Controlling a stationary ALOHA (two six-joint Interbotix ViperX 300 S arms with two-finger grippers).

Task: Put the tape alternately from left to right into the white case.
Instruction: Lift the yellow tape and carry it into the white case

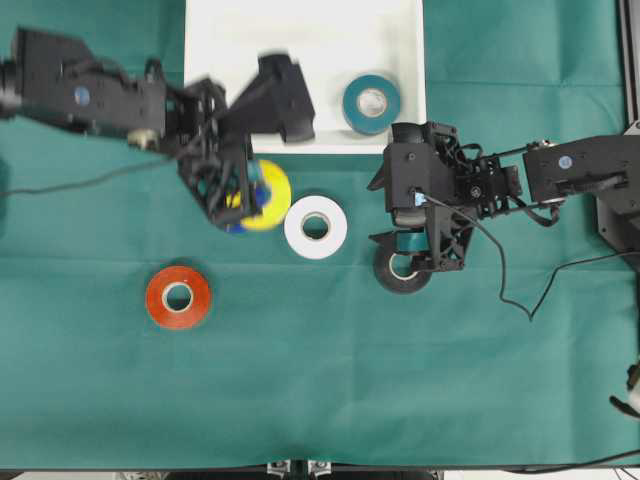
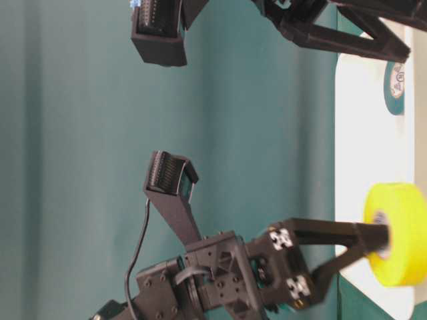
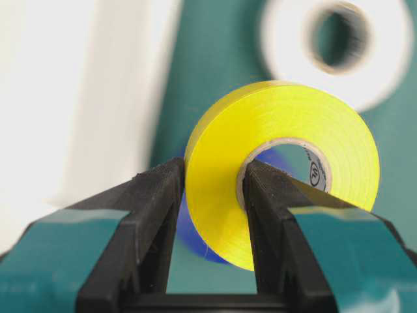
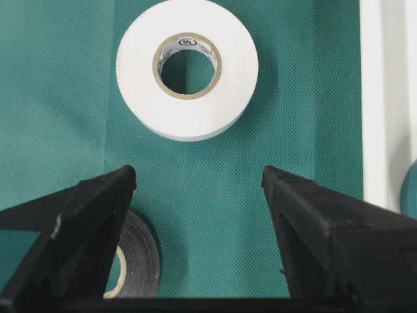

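Left wrist view shows the nearest thing very clearly: the left gripper (image 3: 212, 195) is clamped on the wall of the yellow tape roll (image 3: 287, 163), one finger (image 3: 153, 215) outside and the other through the core. A blue roll (image 3: 195, 235) lies just behind it, partly hidden. A little farther, the white tape roll (image 1: 316, 227) lies flat on the green cloth (image 1: 320, 380), and the red roll (image 1: 178, 297) lies well apart, to the left in the overhead view. The right gripper (image 4: 195, 189) hangs with its jaws wide apart and holds nothing; the black roll (image 1: 402, 270) is just below it. Farthest is the white case (image 1: 230, 60), with one teal roll (image 1: 371, 103) already inside near its right end.

I judge the step in hand is carrying the yellow roll into the case. To do it well, keep the roll above the raised rim, bring it to the left part of the tray, well apart from the teal roll, lower it until it is almost flat, and only then release.
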